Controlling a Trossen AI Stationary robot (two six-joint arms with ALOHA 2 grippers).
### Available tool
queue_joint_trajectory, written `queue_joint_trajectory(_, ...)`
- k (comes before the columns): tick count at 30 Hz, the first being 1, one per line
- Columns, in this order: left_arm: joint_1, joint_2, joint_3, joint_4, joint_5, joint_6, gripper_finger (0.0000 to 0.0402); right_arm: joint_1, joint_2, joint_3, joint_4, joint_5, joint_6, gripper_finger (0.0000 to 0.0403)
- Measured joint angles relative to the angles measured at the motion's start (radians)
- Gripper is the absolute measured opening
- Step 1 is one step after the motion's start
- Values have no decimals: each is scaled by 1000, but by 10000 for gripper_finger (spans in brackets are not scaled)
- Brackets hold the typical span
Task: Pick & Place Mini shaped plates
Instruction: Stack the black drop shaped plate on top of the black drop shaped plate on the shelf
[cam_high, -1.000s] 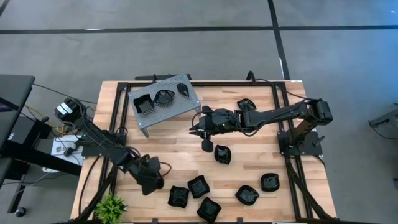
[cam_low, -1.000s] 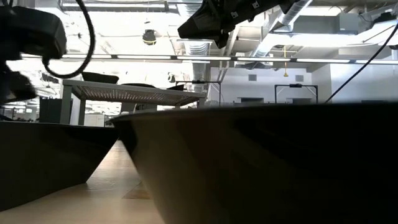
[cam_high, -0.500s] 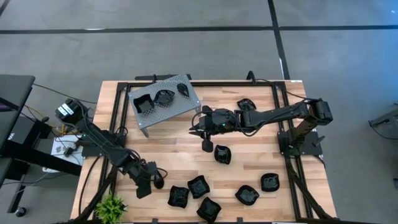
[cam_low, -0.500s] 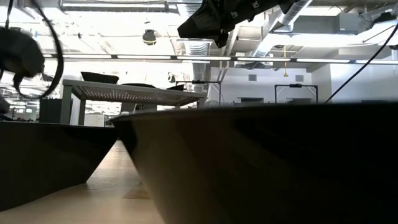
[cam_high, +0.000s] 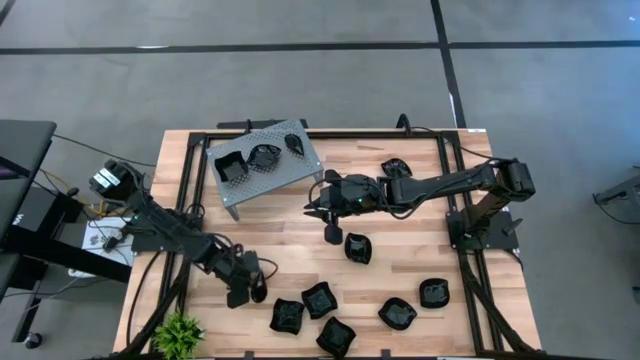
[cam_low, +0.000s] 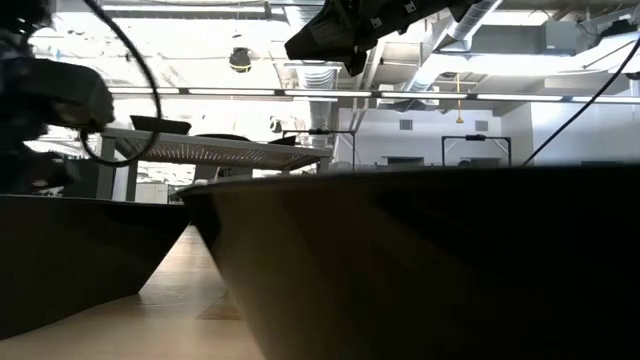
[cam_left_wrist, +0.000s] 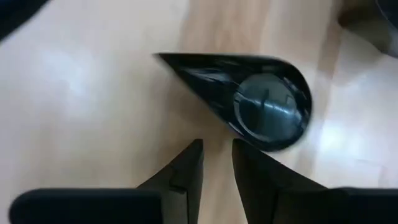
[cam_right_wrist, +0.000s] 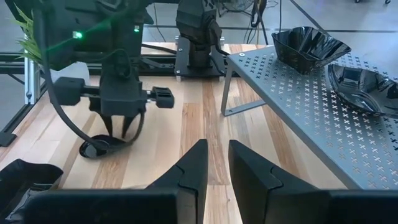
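A glossy black teardrop mini plate (cam_left_wrist: 255, 99) lies flat on the wooden table near its front left. My left gripper (cam_left_wrist: 217, 149) points down at it, open by a narrow gap, its tips at the plate's long side. The right wrist view shows the same gripper (cam_right_wrist: 122, 132) over the plate (cam_right_wrist: 99, 148). My right gripper (cam_right_wrist: 217, 158) waits above the table's middle (cam_high: 331, 234), slightly open and holding nothing. Three plates (cam_high: 262, 157) rest on the grey perforated tray (cam_high: 285, 172). Several more (cam_high: 320, 299) lie on the table. My left gripper comes from above, slanting down, with its fingertips (cam_left_wrist: 198, 149) at the rim of the teardrop plate's long side (cam_left_wrist: 214, 124). Whether they touch it, I cannot tell. Nothing shows in the gap between them, and the plate lies flat on the table.
The raised tray (cam_right_wrist: 298, 93) stands at the far left on legs. Loose plates cluster along the front edge (cam_high: 336, 337), one sits under the right gripper (cam_high: 358, 248), one far right (cam_high: 396, 168). A small green plant (cam_high: 180, 330) sits at the front left corner. Dark plates (cam_low: 400, 260) block the low view.
My left gripper has sunk toward the teardrop plate, shifted a little along the table's front, and rolled its wrist. The plate has stayed where it was.
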Motion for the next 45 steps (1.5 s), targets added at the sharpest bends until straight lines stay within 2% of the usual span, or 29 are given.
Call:
queue_joint_trajectory(6, 90, 2, -2, 26, -41, 163, 89, -2, 0, 0, 0, 0, 0, 59)
queue_joint_trajectory(10, 135, 2, -3, 111, -35, 195, 89, -2, 0, 0, 0, 0, 0, 59)
queue_joint_trajectory(14, 133, 2, -3, 208, -6, 195, 89, -2, 0, 0, 0, 0, 0, 59)
queue_joint_trajectory(19, 98, 2, 4, 245, -3, 193, 89, -2, 0, 0, 0, 0, 0, 59)
queue_joint_trajectory(24, 71, 2, 50, 245, -19, 116, 89, -1, 0, 0, 0, 0, 0, 59)
queue_joint_trajectory(30, -26, 4, 78, 242, -118, -21, 89, -1, 0, 0, 0, 0, 0, 59)
queue_joint_trajectory(37, -122, 106, 78, 250, -187, -217, 89, 1, 0, 0, -1, 0, 1, 59)
queue_joint_trajectory(45, -163, 216, 78, 318, -219, -232, 89, 1, 0, 0, -3, 0, 2, 59)
